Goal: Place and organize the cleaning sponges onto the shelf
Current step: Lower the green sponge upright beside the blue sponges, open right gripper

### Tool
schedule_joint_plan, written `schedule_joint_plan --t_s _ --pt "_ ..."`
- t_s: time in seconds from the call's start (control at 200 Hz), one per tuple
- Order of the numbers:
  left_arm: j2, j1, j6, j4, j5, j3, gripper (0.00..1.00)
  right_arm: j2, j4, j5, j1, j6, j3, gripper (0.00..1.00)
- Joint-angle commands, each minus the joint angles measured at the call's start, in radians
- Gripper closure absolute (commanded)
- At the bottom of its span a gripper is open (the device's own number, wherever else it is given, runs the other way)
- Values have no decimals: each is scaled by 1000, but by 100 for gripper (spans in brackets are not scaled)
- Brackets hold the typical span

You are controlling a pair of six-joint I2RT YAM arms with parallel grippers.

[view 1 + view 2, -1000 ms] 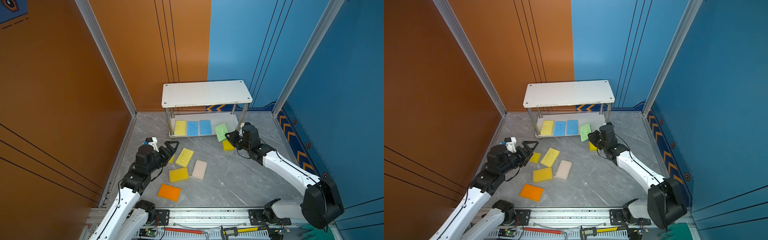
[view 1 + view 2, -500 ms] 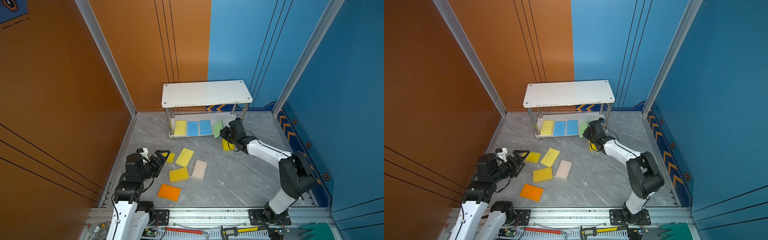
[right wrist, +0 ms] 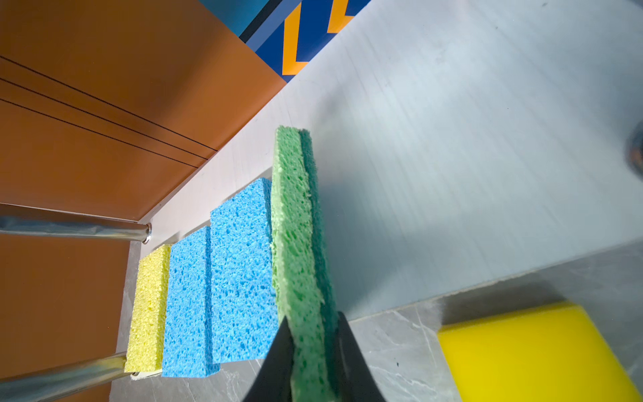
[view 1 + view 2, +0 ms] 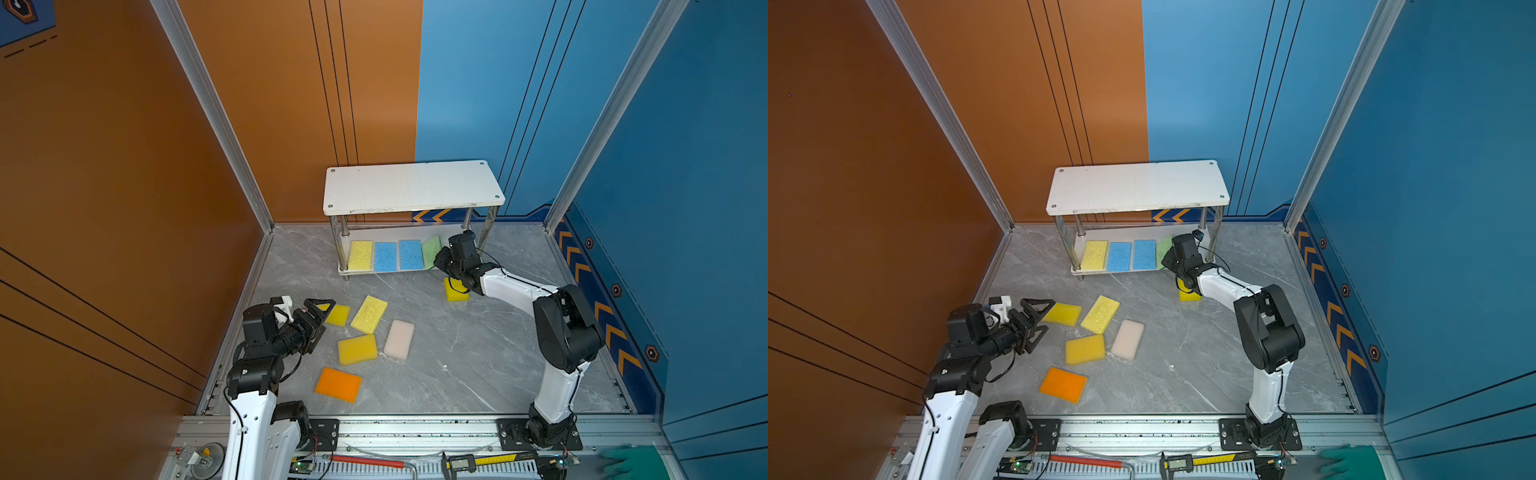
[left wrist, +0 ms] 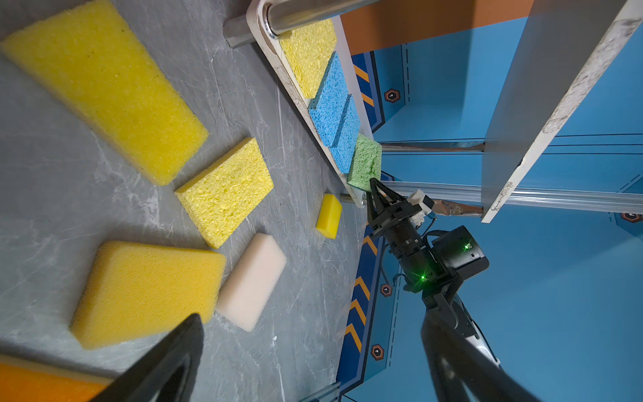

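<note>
The shelf (image 4: 411, 187) (image 4: 1138, 187) stands at the back. Its lower board holds a yellow sponge (image 4: 360, 254) and two blue sponges (image 4: 385, 256) (image 4: 410, 254) in a row. My right gripper (image 4: 440, 259) (image 3: 311, 316) is shut on the green sponge (image 4: 431, 251) (image 3: 295, 243), which is tilted on edge over the lower board beside the right blue one. My left gripper (image 4: 324, 316) (image 5: 311, 323) is open and empty, just left of a yellow sponge (image 4: 337, 314) on the floor.
On the floor lie a porous yellow sponge (image 4: 369, 313), another yellow one (image 4: 357, 349), a beige-pink one (image 4: 399, 338) and an orange one (image 4: 338, 384). A yellow sponge (image 4: 455, 291) sits under my right forearm. The shelf's metal post (image 4: 484, 226) stands right of my right gripper.
My right gripper has carried the green sponge from the front edge of the shelf's lower tier further in over it. My left arm drew back toward the front left, still open.
</note>
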Motion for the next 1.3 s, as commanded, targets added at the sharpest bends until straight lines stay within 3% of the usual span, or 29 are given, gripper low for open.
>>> schedule_joint_plan --t_s 0.0,0.761,1.056,1.296 --pt "-16 12 21 -14 45 -10 2 20 -31 21 -9 -28 27 80" --pt "-73 39 -34 -6 41 -49 2 86 -19 -113 -29 -10 37 78" --pt "-89 40 -47 -5 27 -51 2 87 -18 -146 -43 -5 29 64" --pt "-102 40 -56 -5 11 -61 2 81 -86 -152 -55 -12 49 38"
